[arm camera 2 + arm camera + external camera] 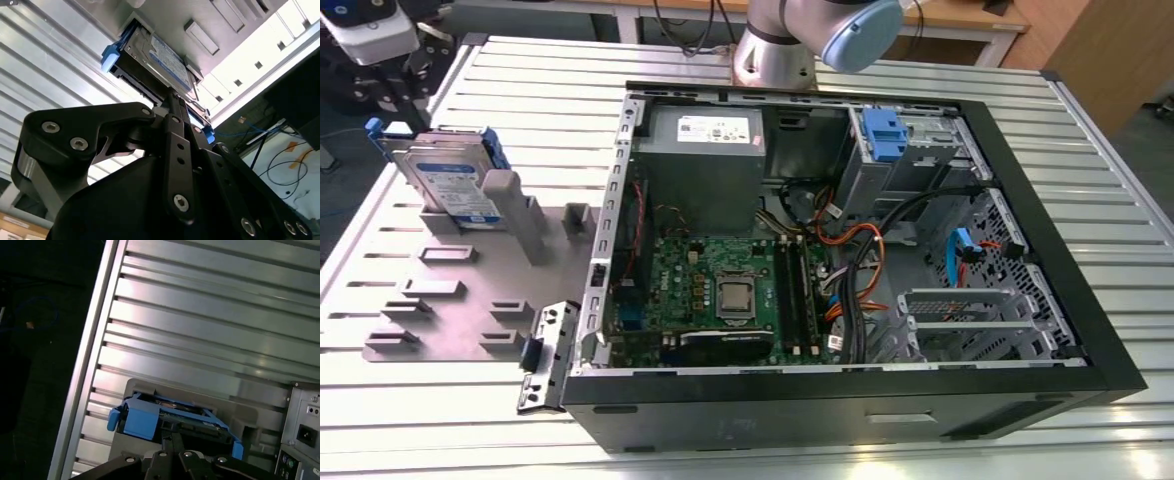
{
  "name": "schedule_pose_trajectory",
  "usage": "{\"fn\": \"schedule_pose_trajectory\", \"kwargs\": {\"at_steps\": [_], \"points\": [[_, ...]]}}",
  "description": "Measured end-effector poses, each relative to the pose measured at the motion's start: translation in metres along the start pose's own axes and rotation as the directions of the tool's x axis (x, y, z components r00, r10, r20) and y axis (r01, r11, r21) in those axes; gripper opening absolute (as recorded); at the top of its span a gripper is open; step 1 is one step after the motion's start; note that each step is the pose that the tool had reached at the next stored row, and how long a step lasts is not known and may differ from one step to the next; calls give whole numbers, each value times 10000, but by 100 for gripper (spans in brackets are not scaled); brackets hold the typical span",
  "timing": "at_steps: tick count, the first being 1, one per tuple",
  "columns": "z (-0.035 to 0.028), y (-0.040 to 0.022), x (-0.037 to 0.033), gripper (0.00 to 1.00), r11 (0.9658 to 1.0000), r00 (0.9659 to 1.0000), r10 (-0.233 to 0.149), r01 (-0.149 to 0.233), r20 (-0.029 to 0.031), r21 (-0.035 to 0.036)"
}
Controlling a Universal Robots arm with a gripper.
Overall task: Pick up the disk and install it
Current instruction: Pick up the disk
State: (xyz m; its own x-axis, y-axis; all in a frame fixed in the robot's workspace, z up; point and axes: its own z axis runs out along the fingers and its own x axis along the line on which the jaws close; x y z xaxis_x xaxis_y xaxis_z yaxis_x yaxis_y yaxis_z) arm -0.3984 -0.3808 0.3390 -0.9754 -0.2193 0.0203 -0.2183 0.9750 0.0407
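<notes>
Disk [447,178] [160,60] [145,420], flat rectangular silver-grey metal hard drive with white-and-blue label, clipped in a blue plastic carrier frame: on edge and leaning slightly in a slot of the pale grey moulded fixture plate [454,300] [200,397], at ten o'clock of the exterior view, outside the case and not installed. Gripper [398,85] [172,95] [172,435], black metal linkage on a white wrist: at eleven o'clock of the disk in the exterior view, just above its raised edge. In both wrist views pointed straight at the middle of the carrier's long edge, tip right at that edge; contact not determinable; the fingers are together, but whether clamped cannot be told. Ribbed silver aluminium table [454,440] [50,60] [200,315]: beneath the fixture plate and everything else. Open black tower computer case [854,410]: lying on its side at three o'clock of the fixture plate, just beside it. Inside the case: grey metal power supply box [704,160] at eleven o'clock, green motherboard [720,290] at seven o'clock, lone blue plastic bracket [886,135] in the drive bay at one o'clock. Silver arm base with pale blue cap [781,45]: at twelve o'clock of the case.
</notes>
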Motion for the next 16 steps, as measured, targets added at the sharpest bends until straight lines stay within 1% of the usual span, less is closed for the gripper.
{"fn": "schedule_pose_trajectory", "kwargs": {"at_steps": [2, 4, 6, 8, 9, 12, 14, 15, 16], "points": [[1, 0, 0, 11, 9994, 9994, -350, 350, -14, 7], [1, 0, 0, 11, 9974, 9974, -725, 725, -30, 14], [1, 0, 0, 11, 9941, 9941, -1084, 1084, -44, 20], [1, 0, 0, 11, 9896, 9896, -1440, 1441, -61, 25], [1, 0, 0, 11, 9868, 9868, -1617, 1617, -69, 28], [2, 0, 0, 11, 9765, 9764, -2157, 2157, -93, 34], [2, 0, 0, 11, 9681, 9680, -2505, 2506, -109, 38], [2, 0, 0, 11, 9634, 9633, -2681, 2681, -117, 40], [3, 0, 0, 11, 9580, 9579, -2868, 2869, -125, 41]]}}
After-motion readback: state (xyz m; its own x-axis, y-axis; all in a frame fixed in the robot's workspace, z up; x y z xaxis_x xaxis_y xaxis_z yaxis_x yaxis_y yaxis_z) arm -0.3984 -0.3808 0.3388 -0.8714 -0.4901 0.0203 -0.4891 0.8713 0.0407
